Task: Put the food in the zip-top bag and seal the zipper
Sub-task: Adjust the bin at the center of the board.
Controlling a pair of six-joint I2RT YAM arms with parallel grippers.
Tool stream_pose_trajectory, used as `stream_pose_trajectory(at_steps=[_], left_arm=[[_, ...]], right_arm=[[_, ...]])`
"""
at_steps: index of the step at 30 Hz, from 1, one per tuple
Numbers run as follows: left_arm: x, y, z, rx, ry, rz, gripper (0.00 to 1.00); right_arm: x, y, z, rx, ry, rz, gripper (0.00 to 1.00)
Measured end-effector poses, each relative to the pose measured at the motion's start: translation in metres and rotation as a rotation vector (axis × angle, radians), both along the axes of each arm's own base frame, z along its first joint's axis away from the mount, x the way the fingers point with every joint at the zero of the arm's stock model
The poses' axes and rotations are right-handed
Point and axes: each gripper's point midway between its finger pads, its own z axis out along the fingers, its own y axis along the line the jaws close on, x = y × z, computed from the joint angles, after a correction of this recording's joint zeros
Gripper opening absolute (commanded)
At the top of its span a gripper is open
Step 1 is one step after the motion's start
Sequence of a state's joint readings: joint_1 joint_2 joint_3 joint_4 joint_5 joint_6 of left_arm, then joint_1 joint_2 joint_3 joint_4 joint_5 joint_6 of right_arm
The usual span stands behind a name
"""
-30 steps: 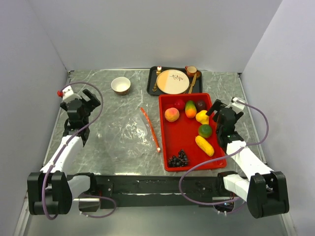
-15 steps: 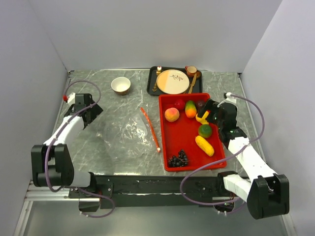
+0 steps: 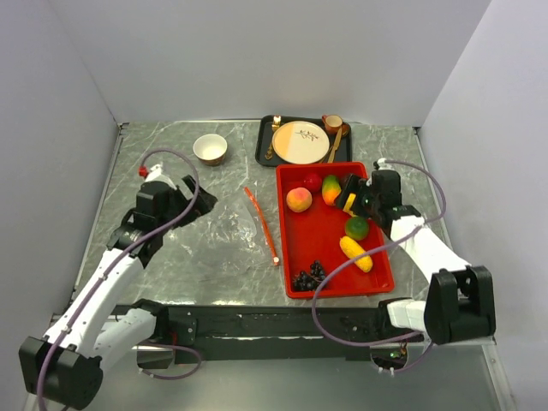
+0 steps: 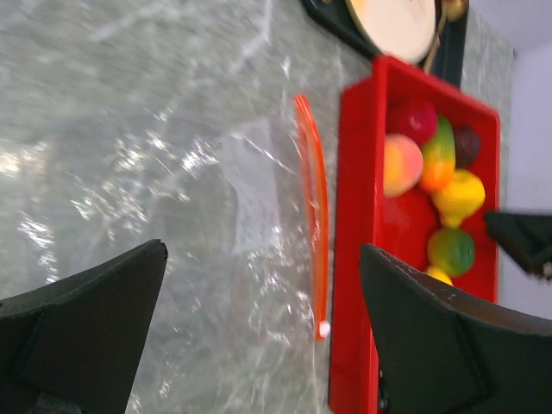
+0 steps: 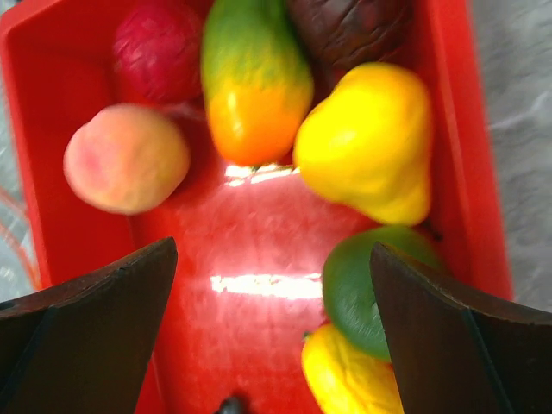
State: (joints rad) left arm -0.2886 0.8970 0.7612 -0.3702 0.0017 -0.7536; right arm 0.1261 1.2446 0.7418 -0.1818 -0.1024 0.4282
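My two arms work apart here, and both hands stand wide and hold nothing. My right gripper [image 5: 274, 254] hangs over the far end of the red tray [image 5: 479, 172], where most of the food sits. The peach [image 5: 127, 158], red apple [image 5: 155, 50], mango [image 5: 254, 82], plum [image 5: 345, 26], lemon [image 5: 371, 142] and lime [image 5: 366, 289] are crowded together there. The banana-like piece [image 3: 356, 253] and grape bunch [image 3: 310, 276] lie nearer my base.

My left gripper [image 4: 259, 259] hovers above the zip-top bag [image 4: 250, 194], which lies flat on the marble table [image 4: 103, 103]. Its zipper [image 4: 315, 216] runs just beside the tray's left wall, with the white slider [image 4: 321, 329] at the near end. I cannot tell whether the mouth is zipped.

I judge the step in hand to be the first pick, with the bag being readied. The lemon and mango touch, so I favour the peach, which has bare tray floor on two sides for my fingers. These fruits look hard and round, so I should close low across the widest part or one may squirt out.

With the left I should pinch only the top film near the zipper and lift gently, since thin film like this will likely slide rather than open
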Motion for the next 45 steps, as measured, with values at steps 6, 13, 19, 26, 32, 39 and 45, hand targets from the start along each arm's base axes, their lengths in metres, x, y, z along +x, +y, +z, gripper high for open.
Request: stream_pose_trajectory(at_steps=[6,13,19,26,32,39,45], left_arm=[[-0.019,-0.038,-0.019,0.039,0.073,-0.133,0.99],[-0.026,-0.075,-0.032,0.112,0.128,-0.24,0.99],[-0.033,-0.101,-0.041,0.164,0.146,-0.308,0.99],[-0.039,-0.113,-0.052,0.201,0.167,-0.333,0.99],[-0.034,-0.115,-0.05,0.222,0.168,-0.316,0.99],[-0.023,-0.117,-0.046,0.25,0.172,-0.289,0.99],[-0.025,-0.12,-0.051,0.255,0.183,-0.302,0.99]], right_arm=[[0.008,-0.021,-0.017,-0.08,0.071,-0.09,1.0],[0.02,-0.036,-0.026,-0.119,0.13,-0.147,1.0],[0.028,-0.054,-0.031,-0.145,0.148,-0.191,1.0],[0.029,-0.069,-0.034,-0.163,0.159,-0.209,1.0],[0.03,-0.057,-0.02,-0.117,0.11,-0.14,1.0],[0.02,-0.053,0.06,-0.057,-0.138,-0.206,1.0],[0.019,-0.088,0.052,-0.106,-0.102,-0.418,1.0]])
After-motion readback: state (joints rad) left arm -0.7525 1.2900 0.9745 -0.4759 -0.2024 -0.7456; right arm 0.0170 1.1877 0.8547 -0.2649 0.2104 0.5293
